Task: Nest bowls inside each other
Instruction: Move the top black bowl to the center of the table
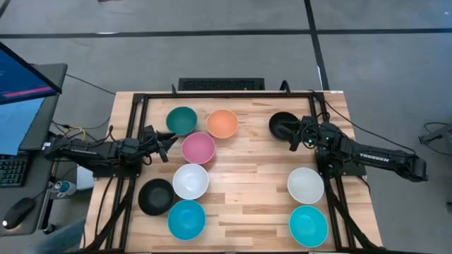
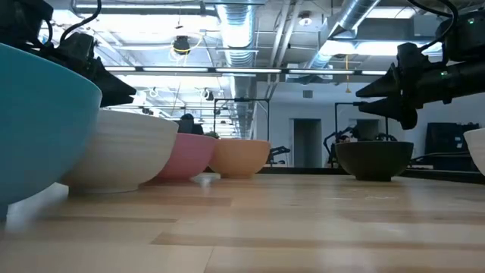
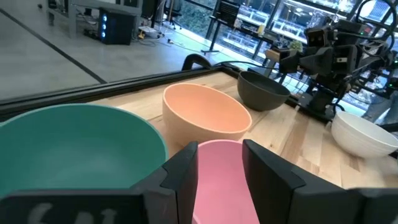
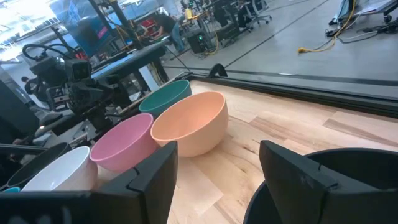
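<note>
Nine bowls stand upright on their bases on the wooden table. On the left are dark green [image 1: 182, 121], orange [image 1: 222, 123], pink [image 1: 198, 147], white [image 1: 191, 180], black [image 1: 156, 196] and turquoise [image 1: 186, 219]. On the right are black [image 1: 283, 125], white [image 1: 306, 185] and turquoise [image 1: 308, 225]. My left gripper [image 1: 167, 145] hangs open and nearly level, just left of the pink bowl [image 3: 219, 186]. My right gripper [image 1: 296, 134] is open too, above the right rim of the far black bowl [image 4: 336, 186] and clear of it [image 2: 373, 159].
A black metal frame [image 1: 226, 94] runs along the table's far edge and down both sides. A keyboard [image 1: 221, 84] lies behind it. Bare wood [image 1: 254, 183] lies between the two groups of bowls.
</note>
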Tool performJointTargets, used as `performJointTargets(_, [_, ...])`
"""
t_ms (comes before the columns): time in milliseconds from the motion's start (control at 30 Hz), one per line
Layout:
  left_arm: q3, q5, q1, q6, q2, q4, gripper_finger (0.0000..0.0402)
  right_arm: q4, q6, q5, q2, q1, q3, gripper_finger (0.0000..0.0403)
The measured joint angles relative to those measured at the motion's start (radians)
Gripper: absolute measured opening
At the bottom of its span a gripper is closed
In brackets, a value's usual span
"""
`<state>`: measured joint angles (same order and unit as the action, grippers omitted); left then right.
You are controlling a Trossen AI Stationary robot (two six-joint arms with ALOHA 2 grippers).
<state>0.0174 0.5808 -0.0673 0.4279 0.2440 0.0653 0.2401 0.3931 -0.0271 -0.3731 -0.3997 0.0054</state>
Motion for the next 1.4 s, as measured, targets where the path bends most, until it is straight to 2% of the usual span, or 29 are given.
performJointTargets(200, [0.000,0.001,0.000,0.009,0.000,0.000,0.0116,0.000,0.000,0.000,0.000,0.000,0.000,0.0250])
performJointTargets(500, [-0.001,0.034,0.000,0.119,0.000,0.008,0.0116,0.000,0.000,0.000,0.000,0.000,0.000,0.0250])
performJointTargets(667, [0.003,0.044,0.000,0.024,0.000,0.179,0.0116,0.000,0.000,0.000,0.000,-0.002,0.000,0.0250])
performJointTargets(800, [0.078,0.098,0.000,0.055,0.000,0.200,0.0116,0.000,0.000,0.000,0.000,-0.002,0.000,0.0250])
performJointTargets(967, [0.179,0.062,0.000,-0.004,0.001,0.121,0.0116,0.002,0.003,0.000,0.000,-0.002,0.000,0.0250])
performJointTargets(1067, [0.224,0.042,0.000,-0.054,0.001,0.086,0.0116,0.004,0.069,0.000,0.000,0.001,0.000,0.0250])
performJointTargets(1233, [0.257,0.027,0.000,-0.068,0.003,0.075,0.0116,0.008,0.269,0.000,0.000,0.000,0.000,0.0250])
performJointTargets(1400, [0.261,0.029,0.000,-0.063,0.003,0.078,0.0116,0.010,0.315,-0.047,0.000,-0.013,0.000,0.0250])
